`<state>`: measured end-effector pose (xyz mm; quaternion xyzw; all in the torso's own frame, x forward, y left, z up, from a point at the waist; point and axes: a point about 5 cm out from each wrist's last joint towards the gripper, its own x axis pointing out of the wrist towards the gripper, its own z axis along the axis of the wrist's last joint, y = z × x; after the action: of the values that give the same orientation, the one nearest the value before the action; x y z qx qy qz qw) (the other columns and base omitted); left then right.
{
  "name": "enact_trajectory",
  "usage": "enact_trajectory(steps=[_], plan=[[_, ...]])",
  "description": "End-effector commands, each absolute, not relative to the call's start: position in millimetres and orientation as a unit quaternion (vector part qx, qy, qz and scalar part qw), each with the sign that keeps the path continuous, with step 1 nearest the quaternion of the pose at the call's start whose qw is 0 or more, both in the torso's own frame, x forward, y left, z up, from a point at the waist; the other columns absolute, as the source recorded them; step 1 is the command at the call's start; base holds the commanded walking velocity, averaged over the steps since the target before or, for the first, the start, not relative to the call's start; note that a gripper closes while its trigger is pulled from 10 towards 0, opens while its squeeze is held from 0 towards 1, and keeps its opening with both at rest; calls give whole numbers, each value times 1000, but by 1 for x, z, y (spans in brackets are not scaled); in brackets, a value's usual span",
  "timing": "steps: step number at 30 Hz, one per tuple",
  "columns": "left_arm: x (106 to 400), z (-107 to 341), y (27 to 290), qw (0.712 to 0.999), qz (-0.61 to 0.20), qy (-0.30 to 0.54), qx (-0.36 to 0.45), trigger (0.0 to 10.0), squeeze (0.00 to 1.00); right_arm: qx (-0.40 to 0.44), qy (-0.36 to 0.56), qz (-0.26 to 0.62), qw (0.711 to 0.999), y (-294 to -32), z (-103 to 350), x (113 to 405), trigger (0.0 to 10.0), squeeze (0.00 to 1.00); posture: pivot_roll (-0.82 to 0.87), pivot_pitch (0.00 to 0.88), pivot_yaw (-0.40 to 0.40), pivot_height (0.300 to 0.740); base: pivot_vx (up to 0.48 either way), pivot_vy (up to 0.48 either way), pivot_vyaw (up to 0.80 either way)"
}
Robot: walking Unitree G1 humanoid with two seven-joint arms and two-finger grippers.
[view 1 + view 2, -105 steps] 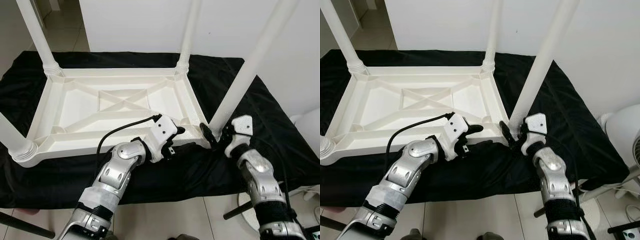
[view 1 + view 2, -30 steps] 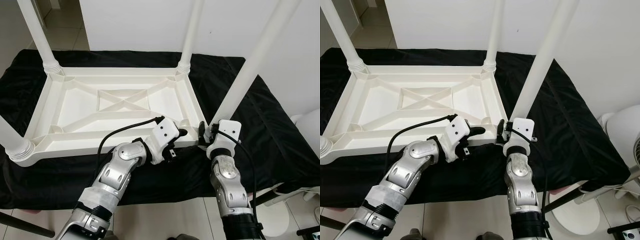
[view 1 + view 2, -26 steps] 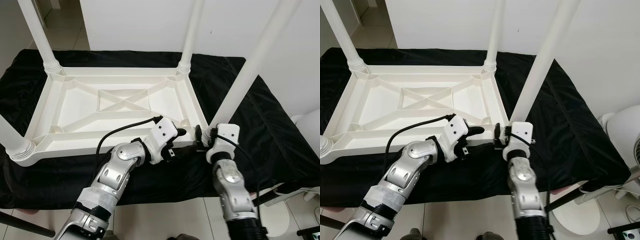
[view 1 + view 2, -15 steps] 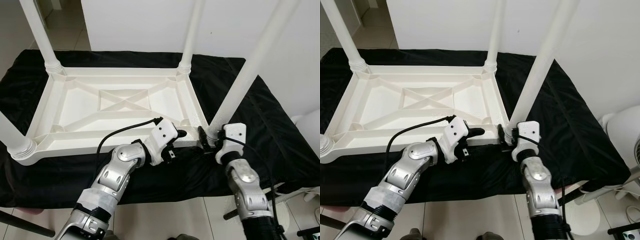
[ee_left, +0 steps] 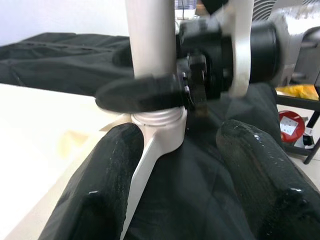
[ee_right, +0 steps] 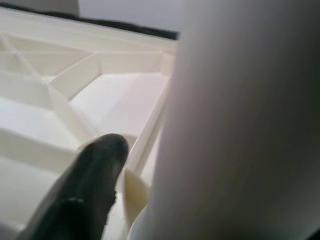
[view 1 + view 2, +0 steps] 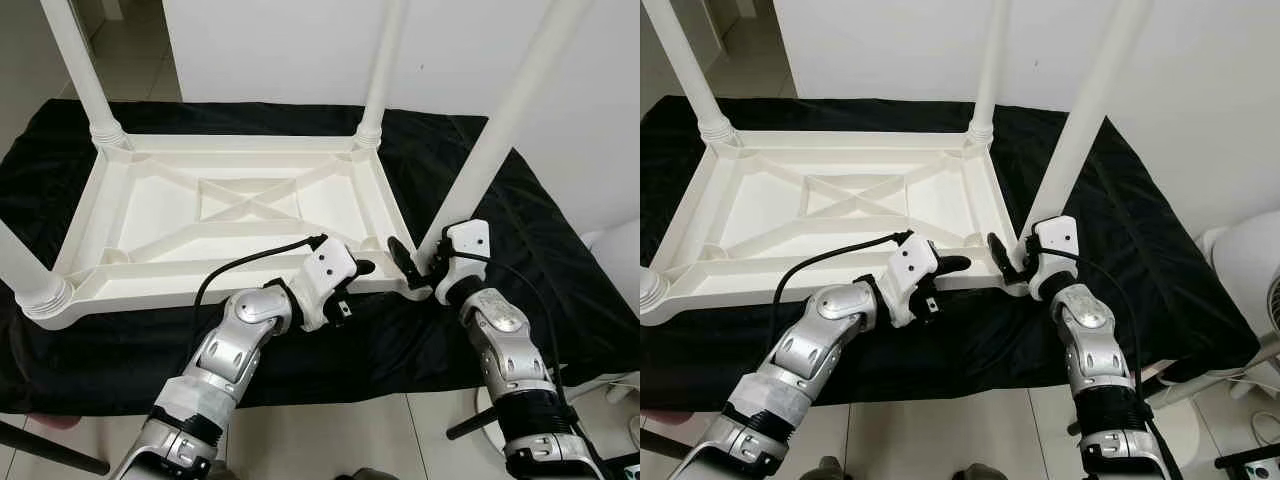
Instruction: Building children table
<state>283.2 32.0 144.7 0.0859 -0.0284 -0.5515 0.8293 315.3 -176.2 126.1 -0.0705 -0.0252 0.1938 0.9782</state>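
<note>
Our right hand (image 7: 418, 268) is open around the near-right leg (image 7: 480, 165) of the upturned table (image 7: 235, 215) on the black-draped bench (image 7: 560, 270); our left hand (image 7: 358, 275), fingers parted, braces the rim. A crooked twist could jam the joint.

Black cloth (image 7: 500, 200) covers the surface; upturned white table (image 7: 230, 215) lies on it.

Four upright legs (image 7: 497, 130) ring the tabletop (image 7: 230, 215); cross ribs inside, open black cloth (image 7: 530, 240) right
</note>
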Motion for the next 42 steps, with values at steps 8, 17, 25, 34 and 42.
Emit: enact_trajectory(steps=[8, 17, 25, 34, 42], plan=[[281, 146, 28, 827, -555, -33, 91, 10000, 0, -69, -8, 221, 973, -181, 117, 312, 0, 0, 38, 0, -62, 740, 0, 0, 0], [281, 146, 27, 826, -555, -33, 91, 10000, 0, -52, -5, 185, 981, -186, 112, 311, 10000, 0, 32, 0, -55, 740, 0, 0, 0], [281, 147, 28, 828, -553, -32, 91, 10000, 0, -32, 3, 79, 996, -175, 108, 310, 10000, 0, 31, 0, -60, 740, 0, 0, 0], [281, 146, 28, 829, -551, -31, 90, 10000, 0, 12, 16, -49, 999, -158, 110, 306, 10000, 0, 27, 0, -61, 740, 0, 0, 0], [280, 145, 28, 829, -551, -30, 89, 10000, 0, 41, 16, -95, 995, -127, 117, 304, 10000, 0, 27, 0, -60, 740, 0, 0, 0]])
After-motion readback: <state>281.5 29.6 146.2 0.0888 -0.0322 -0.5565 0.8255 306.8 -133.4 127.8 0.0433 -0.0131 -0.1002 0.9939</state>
